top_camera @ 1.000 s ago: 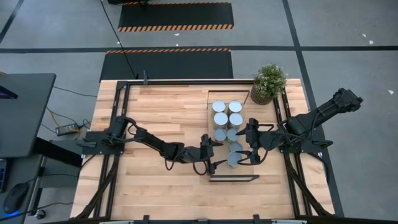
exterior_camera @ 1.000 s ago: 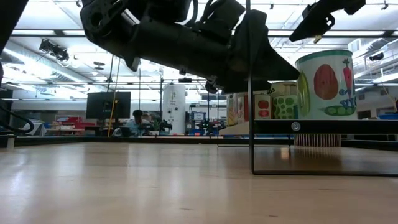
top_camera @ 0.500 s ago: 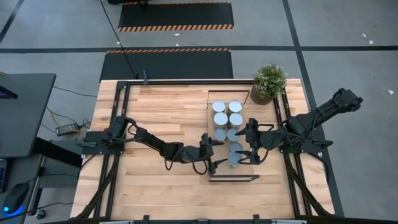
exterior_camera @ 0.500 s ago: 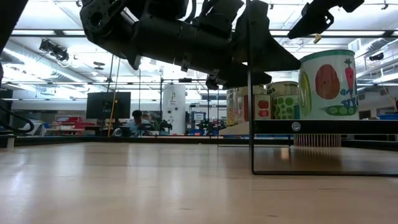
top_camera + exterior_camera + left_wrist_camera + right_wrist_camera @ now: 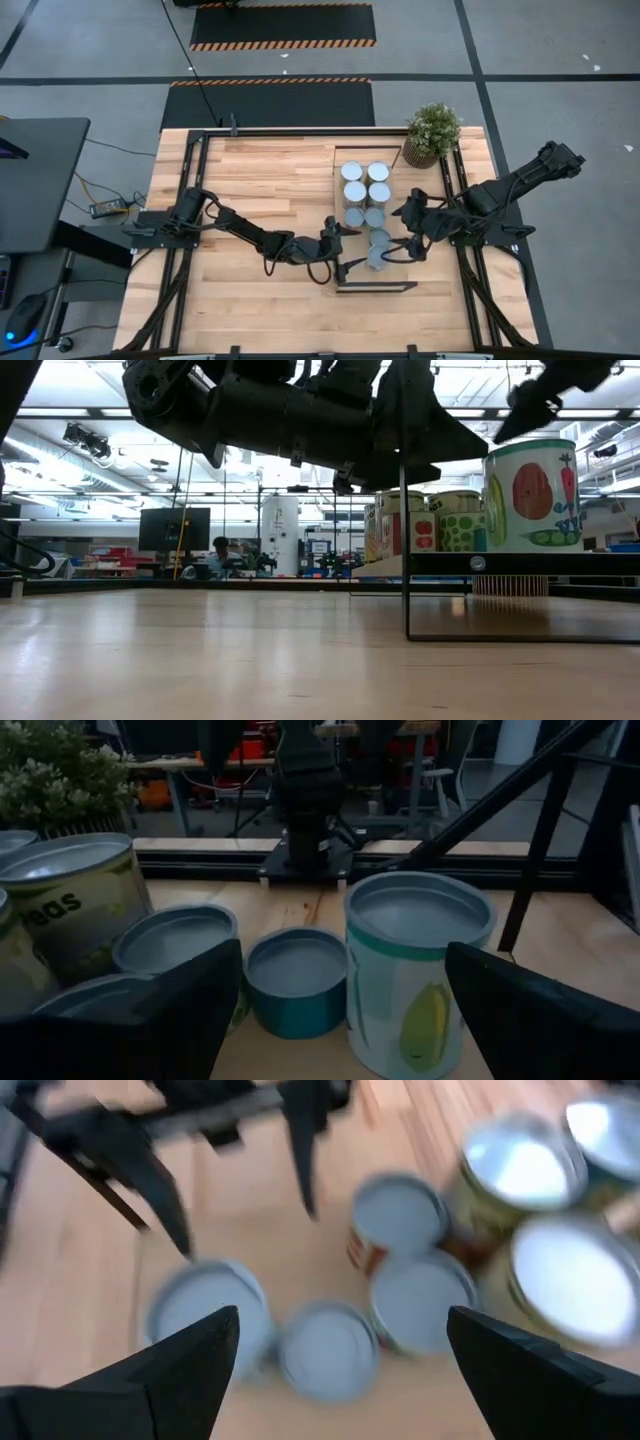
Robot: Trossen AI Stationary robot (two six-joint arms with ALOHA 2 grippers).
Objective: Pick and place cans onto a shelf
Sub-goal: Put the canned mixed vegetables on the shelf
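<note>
high view:
cans [image 5: 366, 211]: eight, clustered on the shelf at approx 3 o'clock of table centre; two rows at the 12 o'clock end, single ones trailing toward 6.
nearest can [image 5: 376, 258]: at 6 o'clock end of cluster, between both grippers.
shelf [image 5: 340, 158]: light board on a thin black frame, long axis 12–6; bare at 6 o'clock end.
left gripper [image 5: 345, 252]: at 9 o'clock of nearest can, just beside it, fingers apart, not holding anything.
right gripper [image 5: 412, 237]: at 2 o'clock of nearest can, lifted off to the side, fingers spread, nothing held.
plant [image 5: 431, 133]: at 12–1 o'clock of the cans, table's far corner.
table [image 5: 260, 180]: pale planks.

low view:
left arm [image 5: 280, 420]: dark bulk across the top, above the shelf [image 5: 520, 564].
can w/ veg label [image 5: 533, 497]: upright on shelf at 3 o'clock; more cans [image 5: 445, 520] behind it.
bg: person [image 5: 217, 556] seated far off in the room.

left wrist view:
fingers [image 5: 150, 1030]: wide apart; corn-label can [image 5: 418, 970] upright betw them, not touched.
other cans [image 5: 297, 978]: beside & behind it, upright.
plant [image 5: 60, 775]: beyond the cans.

right wrist view:
fingers [image 5: 170, 1375]: spread wide, looking down on can tops [image 5: 400, 1265]; blurred, no contact seen.
</note>
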